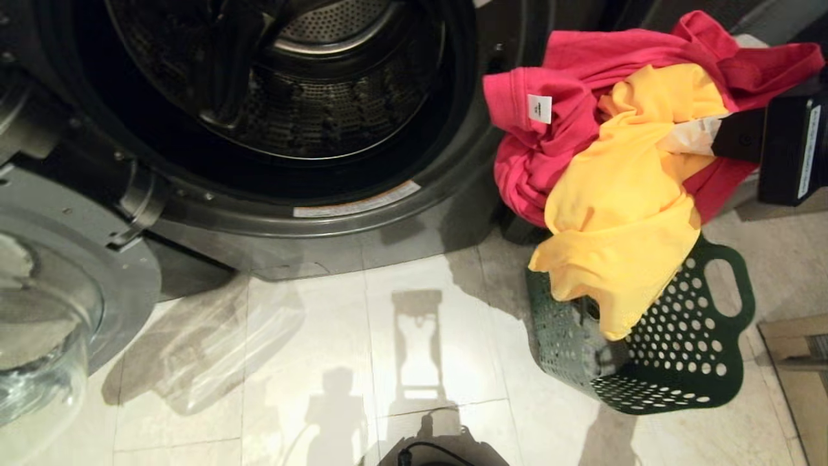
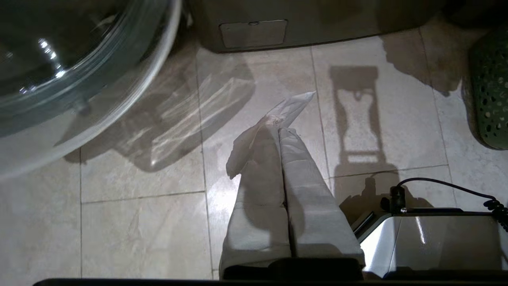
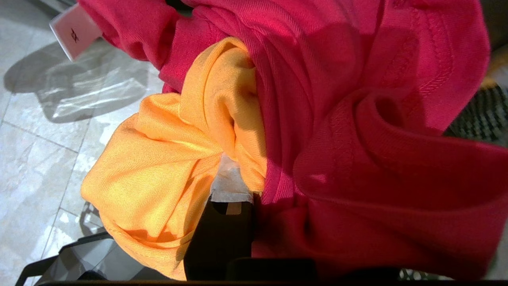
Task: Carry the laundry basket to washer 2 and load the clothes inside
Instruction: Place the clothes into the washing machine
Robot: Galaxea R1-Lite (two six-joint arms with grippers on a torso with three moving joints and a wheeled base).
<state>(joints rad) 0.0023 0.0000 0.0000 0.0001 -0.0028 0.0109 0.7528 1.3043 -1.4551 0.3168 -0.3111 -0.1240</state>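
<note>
Washer 2's dark grey drum mouth (image 1: 284, 97) stands open, its round glass door (image 1: 39, 310) swung out left, with the dark green perforated plastic laundry basket (image 1: 673, 349) on the tiled floor beside it. Above the basket the right gripper (image 1: 718, 136) pinches a bundled red shirt (image 1: 582, 65) and yellow shirt (image 1: 621, 200). The hanging yellow hem could snag the basket rim or slip free mid-swing. The head and right wrist views show the fingers (image 3: 230, 186) buried in cloth; only the left wrist view shows the idle left gripper (image 2: 279, 131), fingers pressed together.
</note>
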